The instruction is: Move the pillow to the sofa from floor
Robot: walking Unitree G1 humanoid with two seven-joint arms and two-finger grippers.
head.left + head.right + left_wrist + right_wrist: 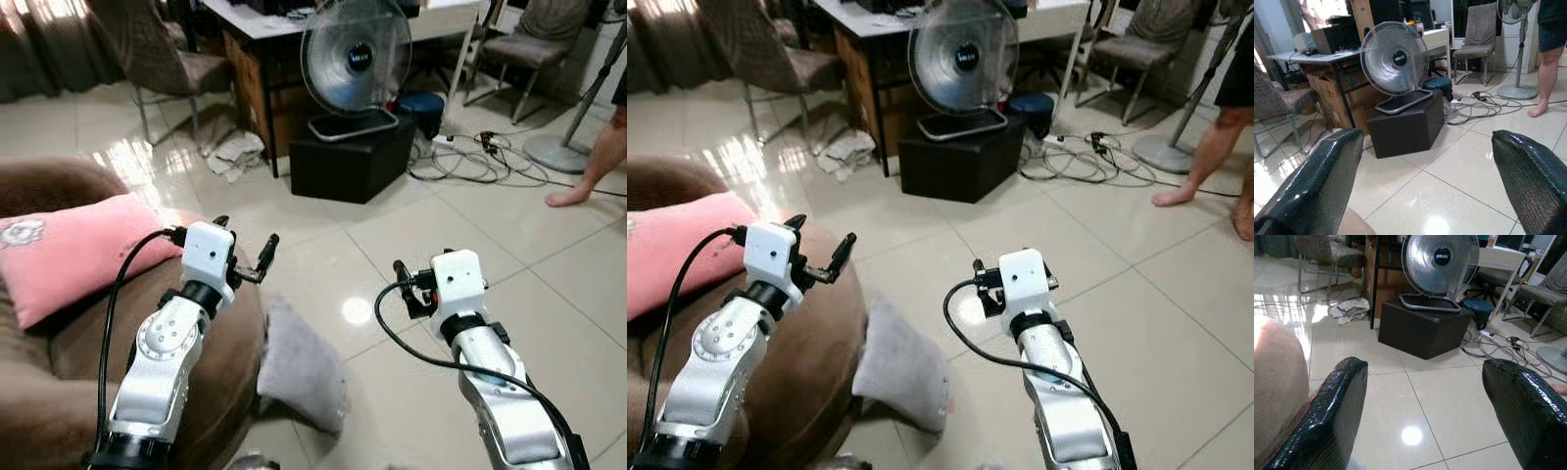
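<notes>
Both grippers have their fingers apart and hold nothing. Over the right edge of the brown sofa (59, 382) hangs the left gripper (247, 250). On the sofa, left of this gripper, lies a pink pillow (73, 253). A grey pillow (299, 367) leans against the sofa's right side on the floor (549, 294). Right of the sofa, above the tiles, is the right gripper (411, 284). Beyond stands a fan (355, 61) on a black box (348, 162).

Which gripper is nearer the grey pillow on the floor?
Left. The left gripper hangs well above the grey pillow, by the sofa edge; the right gripper is off to the pillow's right over bare tiles.
</notes>
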